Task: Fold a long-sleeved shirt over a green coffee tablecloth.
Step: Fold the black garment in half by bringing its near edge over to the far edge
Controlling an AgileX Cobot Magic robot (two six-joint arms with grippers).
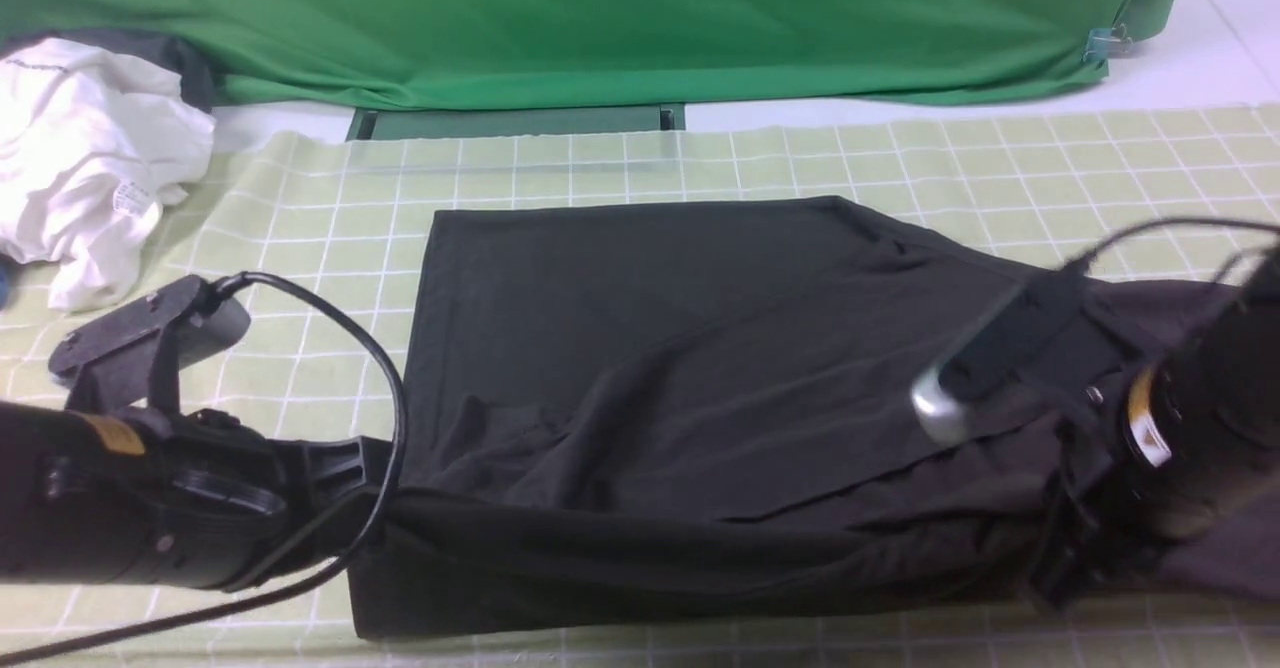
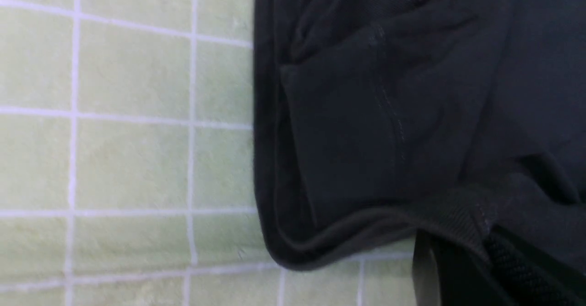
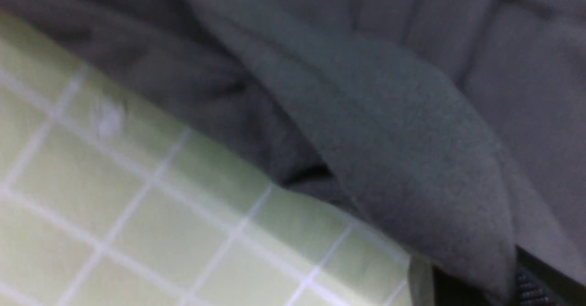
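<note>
The long-sleeved shirt (image 1: 650, 368) lies dark and print-down across the middle of the green coffee tablecloth (image 1: 330, 238), its near edge lifted into a long fold. At the shirt's near left corner my left gripper (image 1: 372, 493) is shut on the fabric. The left wrist view shows the stitched hem (image 2: 458, 214) pinched in the left gripper (image 2: 480, 246), with grid cloth (image 2: 128, 159) beside it. My right gripper (image 1: 1065, 548) is shut on the bunched right end. In the right wrist view a grey fold of shirt (image 3: 389, 159) runs into the right gripper (image 3: 508, 283).
A crumpled white garment (image 1: 90, 148) sits at the back left of the tablecloth. Plain bright green fabric (image 1: 600, 18) hangs along the back, held by a metal clip (image 1: 1105, 45). My left arm's black cable (image 1: 385, 368) loops over the cloth beside the shirt.
</note>
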